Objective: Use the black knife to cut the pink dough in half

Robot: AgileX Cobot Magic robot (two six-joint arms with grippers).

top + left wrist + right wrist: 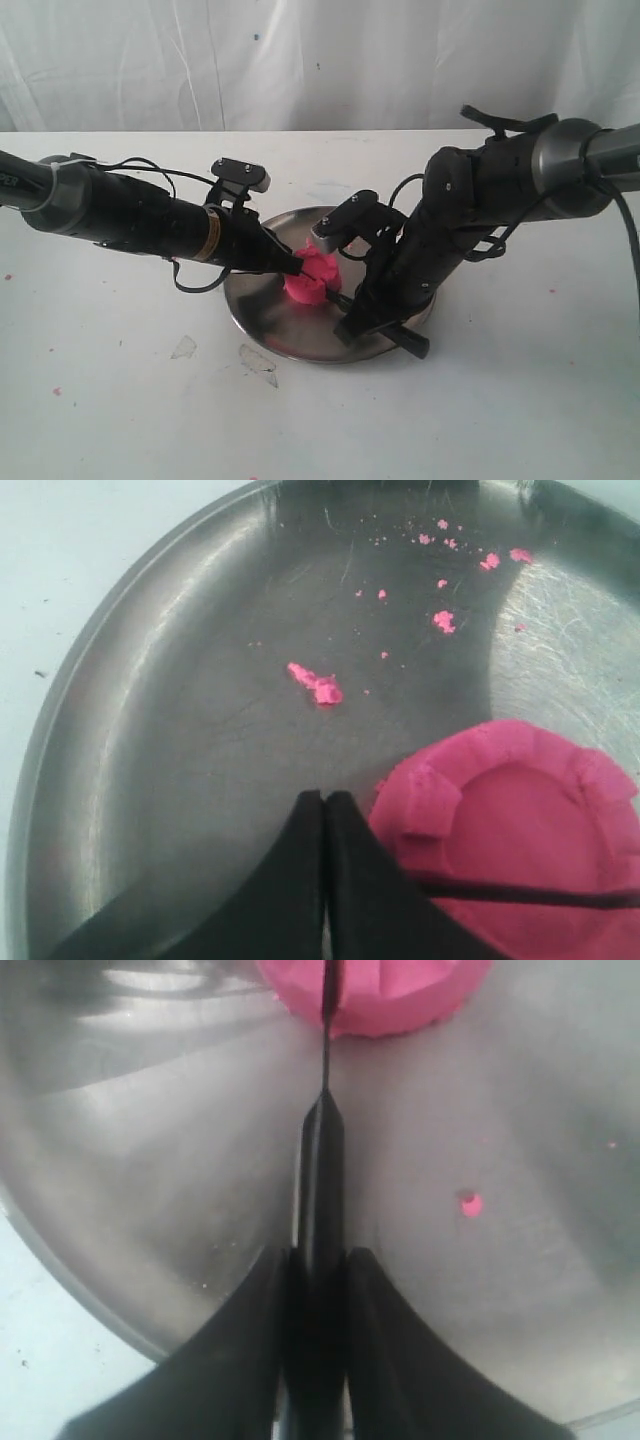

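Note:
The pink dough [310, 278] [520, 830] [385, 995] is a notched round lump sitting on the round steel plate [262, 318]. My right gripper [352, 318] [318, 1260] is shut on the handle of the black knife [320, 1175]. Its thin blade [520, 891] lies across the dough and is pressed into it. My left gripper [297, 268] [325, 798] is shut with nothing held, its tips resting on the plate right against the dough's side.
Tiny pink crumbs [318, 685] are scattered on the steel plate [150, 730] [520, 1140]. Two scraps of clear film [258, 360] lie on the white table in front of the plate. A white curtain [320, 60] hangs behind.

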